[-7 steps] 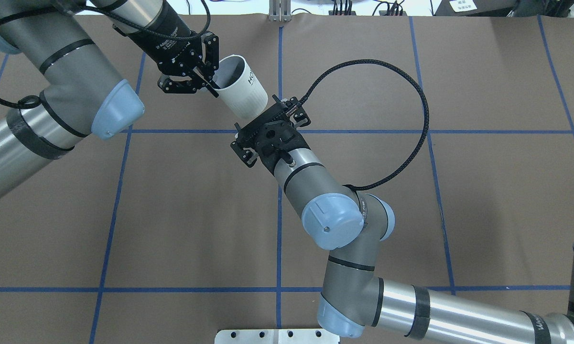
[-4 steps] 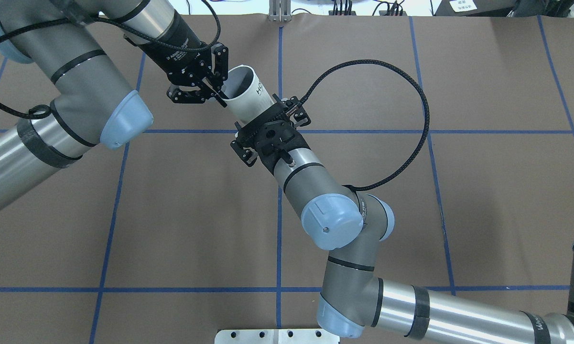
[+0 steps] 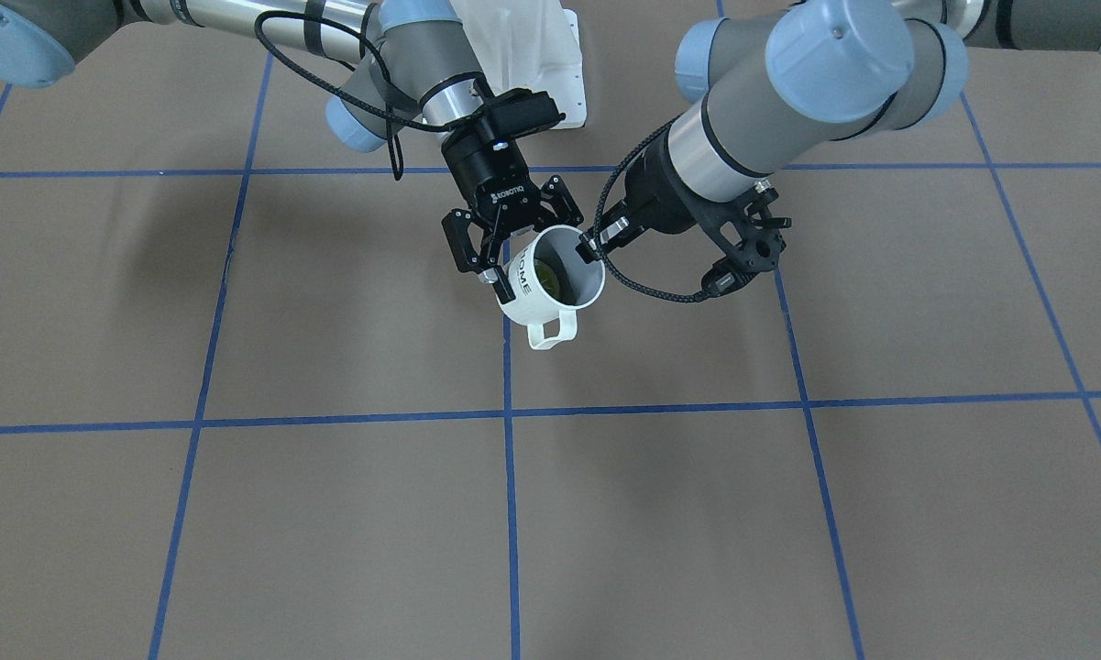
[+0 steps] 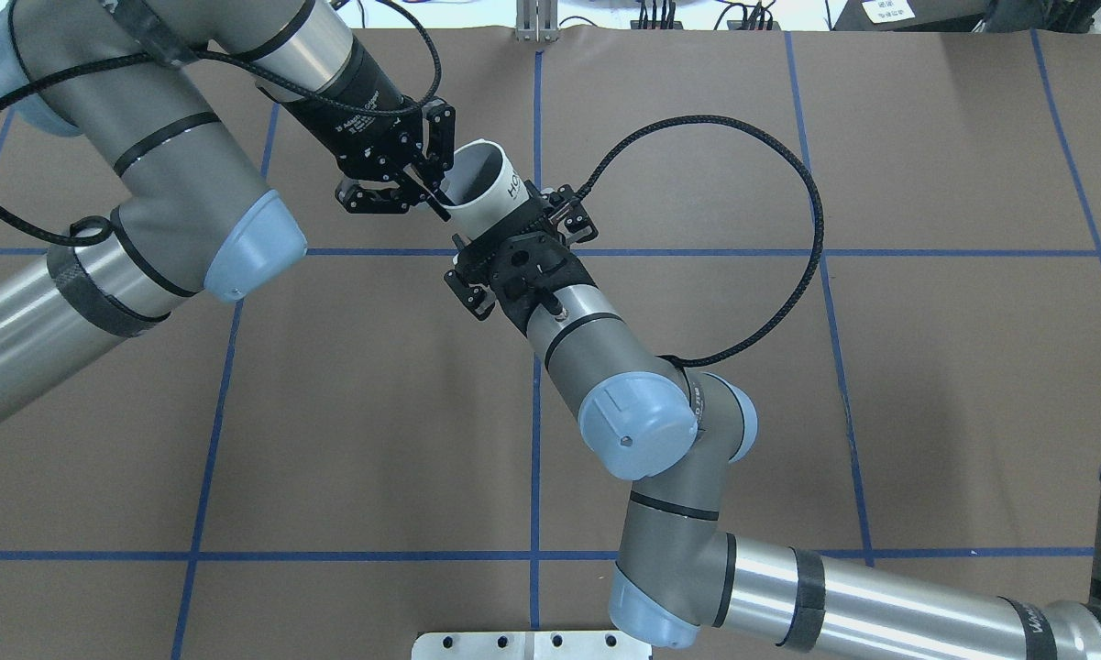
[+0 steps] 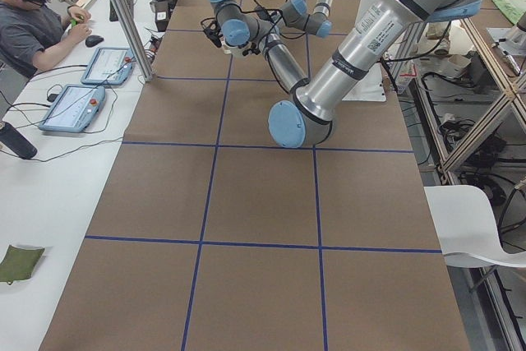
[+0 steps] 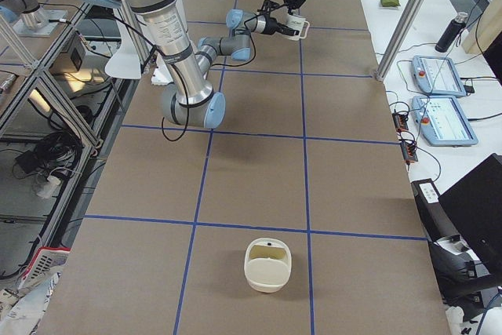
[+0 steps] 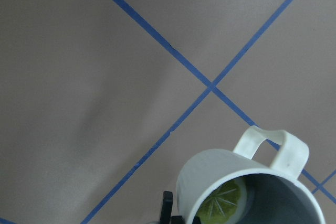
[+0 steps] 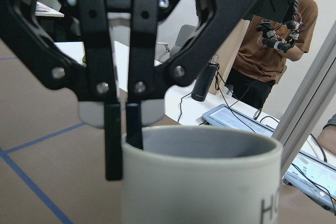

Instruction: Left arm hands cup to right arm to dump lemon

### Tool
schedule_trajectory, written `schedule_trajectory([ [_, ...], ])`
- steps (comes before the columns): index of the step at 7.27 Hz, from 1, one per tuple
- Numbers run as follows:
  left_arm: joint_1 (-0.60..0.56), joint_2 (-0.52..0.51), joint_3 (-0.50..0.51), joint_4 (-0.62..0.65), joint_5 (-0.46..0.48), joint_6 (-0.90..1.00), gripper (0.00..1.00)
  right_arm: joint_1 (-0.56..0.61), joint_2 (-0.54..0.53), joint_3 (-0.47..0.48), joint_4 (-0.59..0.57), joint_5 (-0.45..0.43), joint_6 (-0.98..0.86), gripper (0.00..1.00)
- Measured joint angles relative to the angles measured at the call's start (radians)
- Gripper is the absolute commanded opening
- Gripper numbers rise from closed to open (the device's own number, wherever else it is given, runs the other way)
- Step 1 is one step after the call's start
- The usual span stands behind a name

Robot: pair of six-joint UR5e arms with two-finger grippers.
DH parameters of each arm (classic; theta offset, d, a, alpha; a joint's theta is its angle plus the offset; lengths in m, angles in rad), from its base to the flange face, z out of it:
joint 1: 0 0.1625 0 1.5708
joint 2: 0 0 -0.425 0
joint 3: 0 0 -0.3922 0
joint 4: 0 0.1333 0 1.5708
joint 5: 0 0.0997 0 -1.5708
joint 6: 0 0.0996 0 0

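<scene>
The white "HOME" mug [image 3: 524,313] hangs tilted in the air above the table, its handle toward the front camera. The yellow-green lemon [image 3: 545,275] lies inside it and also shows in the left wrist view [image 7: 223,205]. My left gripper [image 4: 440,197] is shut on the mug's rim [image 8: 199,145], one finger [image 8: 134,124] inside and one outside. My right gripper [image 3: 532,252] is open, and the mug's body sits between its spread fingers [image 3: 504,286]. In the overhead view the mug [image 4: 490,188] shows, and so do the open right fingers.
A black cable loop [image 4: 793,183] arcs off the right wrist. A cream basket-like container [image 6: 267,264] stands on the table's right end. A white mounting plate [image 3: 536,64] is at the robot's base. Operators and tablets [image 5: 103,63] are beyond the table's far edge.
My left arm has carried the mug to the right, further in between the right gripper's fingers. The right arm has not moved.
</scene>
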Motion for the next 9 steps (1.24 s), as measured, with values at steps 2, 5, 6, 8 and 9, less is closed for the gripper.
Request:
schedule_trajectory([
  [2, 0.006, -0.001, -0.009, 0.0, 0.0, -0.002, 0.0, 0.0, 0.0, 0.0, 0.0, -0.001, -0.001, 0.98],
  [5, 0.011, 0.0, -0.019, 0.0, 0.001, -0.002, 0.0, 0.0, -0.002, 0.003, 0.002, 0.0, 0.0, 0.52],
  [6, 0.012, 0.001, -0.019, 0.0, 0.0, -0.001, 0.42, 0.0, -0.006, 0.006, 0.002, 0.0, 0.0, 0.34],
  [8, 0.012, 0.001, -0.02, -0.008, 0.0, 0.01, 1.0, -0.002, -0.011, 0.01, 0.0, 0.001, -0.001, 0.25],
  [9, 0.012, 0.002, -0.021, -0.02, 0.001, 0.018, 1.0, -0.002, -0.019, 0.01, -0.001, 0.004, 0.001, 0.25],
])
